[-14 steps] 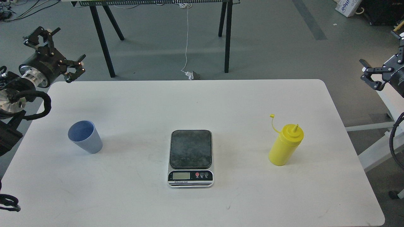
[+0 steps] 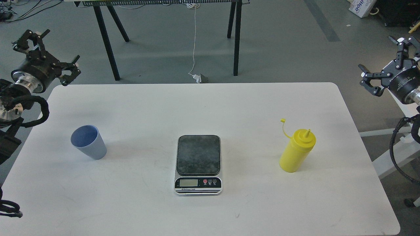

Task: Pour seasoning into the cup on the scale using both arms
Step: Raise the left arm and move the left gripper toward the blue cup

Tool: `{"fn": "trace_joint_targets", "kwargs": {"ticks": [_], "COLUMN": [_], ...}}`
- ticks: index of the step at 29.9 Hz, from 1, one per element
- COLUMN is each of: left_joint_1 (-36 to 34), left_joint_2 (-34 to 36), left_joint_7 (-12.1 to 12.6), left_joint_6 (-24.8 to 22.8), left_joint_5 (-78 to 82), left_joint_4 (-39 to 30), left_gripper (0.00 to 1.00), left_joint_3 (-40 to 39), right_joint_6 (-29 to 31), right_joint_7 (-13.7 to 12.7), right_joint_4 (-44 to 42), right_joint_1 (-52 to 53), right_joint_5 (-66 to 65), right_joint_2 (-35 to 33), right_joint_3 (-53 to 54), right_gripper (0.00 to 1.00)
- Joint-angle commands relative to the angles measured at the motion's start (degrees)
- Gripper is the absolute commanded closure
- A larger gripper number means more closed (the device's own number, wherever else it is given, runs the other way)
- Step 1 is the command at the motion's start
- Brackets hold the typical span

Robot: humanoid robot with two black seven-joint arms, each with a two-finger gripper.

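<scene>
A pale blue cup (image 2: 88,142) stands upright on the white table (image 2: 197,105) at the left. A flat scale (image 2: 198,164) with a dark plate sits in the middle; nothing is on it. A yellow seasoning bottle (image 2: 297,150) stands upright at the right, its small cap hanging off on its tether. My left gripper (image 2: 46,54) is open and empty beyond the table's far left corner, well behind the cup. My right gripper (image 2: 385,64) is open and empty off the table's right side, above and right of the bottle.
Black trestle legs (image 2: 108,42) and a white cable (image 2: 194,39) stand on the grey floor behind the table. A white frame (image 2: 390,144) stands to the right of the table. A box (image 2: 361,6) lies at the far right.
</scene>
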Motion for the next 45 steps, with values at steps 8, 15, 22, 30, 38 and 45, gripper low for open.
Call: {"fn": "trace_joint_targets", "kwargs": {"ticks": [8,15,22,30,38,45], "left_joint_1": [-4.4,-13.7,-25.5,-32.1,-30.6,-24.4], "left_joint_2": [-5.4,0.9,5.5,7.5,15.3,18.0], "left_joint_7": [-6.8,-15.1,-15.1,-15.0,-15.0,-15.3], "left_joint_6": [0.0,0.0,0.0,0.0,0.0,0.0], "left_joint_5": [1.2,17.5,35.3,57.8,79.3,99.3], "left_joint_4": [10.4,10.2,9.7,2.7,-25.0,-42.5], "left_gripper": [0.00,0.00,0.01,0.01,0.01,0.01], "left_joint_3": [3.2,19.4,27.3,31.3,31.4,33.2], "right_joint_6": [0.0,0.0,0.0,0.0,0.0,0.0], "right_joint_7": [0.0,0.0,0.0,0.0,0.0,0.0], "right_joint_4": [0.0,0.0,-0.2,-0.2,-0.2,-0.3], "right_joint_1": [-0.2,-0.7,-0.7,-1.8,-2.2,-3.0], "right_joint_5": [0.0,0.0,0.0,0.0,0.0,0.0], "right_joint_2": [0.2,1.7,1.8,1.8,1.8,1.8], "right_joint_3": [-0.2,0.0,-0.2,-0.1,-0.4,-0.4], "right_gripper": [0.00,0.00,0.00,0.00,0.00,0.00]}}
